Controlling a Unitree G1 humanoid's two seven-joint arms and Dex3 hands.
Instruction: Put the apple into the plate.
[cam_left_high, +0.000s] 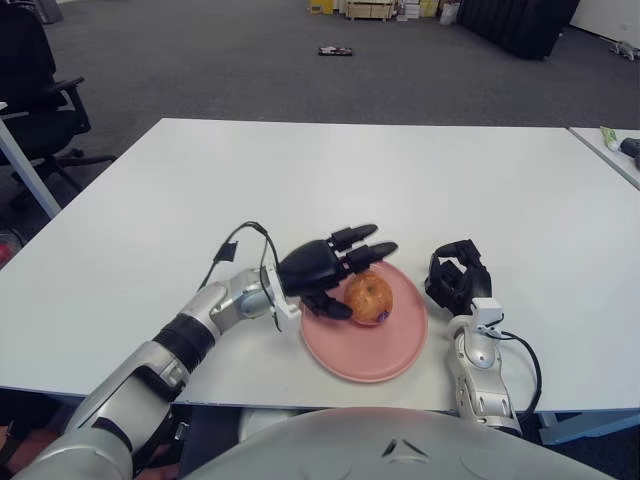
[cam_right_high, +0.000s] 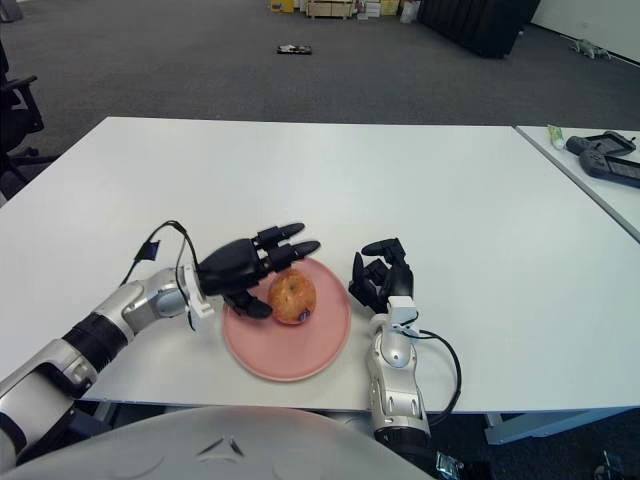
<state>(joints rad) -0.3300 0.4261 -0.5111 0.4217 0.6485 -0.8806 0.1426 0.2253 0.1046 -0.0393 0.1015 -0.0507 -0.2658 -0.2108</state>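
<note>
Left hand (cam_left_high: 325, 268) fingers spread, gripping nothing, just left of apple (cam_left_high: 368, 297); apple sits in plate (cam_left_high: 380, 352) on surface; placing looks done, only withdrawal left; right hand (cam_left_high: 455, 279) beside plate, fingers curled

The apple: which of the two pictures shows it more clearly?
The right eye view: the apple sits on the pink plate with most of its surface clear of the open left hand. In the left eye view, the fingers overlap its top more.

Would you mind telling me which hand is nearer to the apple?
Left. The left hand, fingers spread, sits just beside the apple on its left; the right hand shows beyond the pink plate rim, right of it.
</note>
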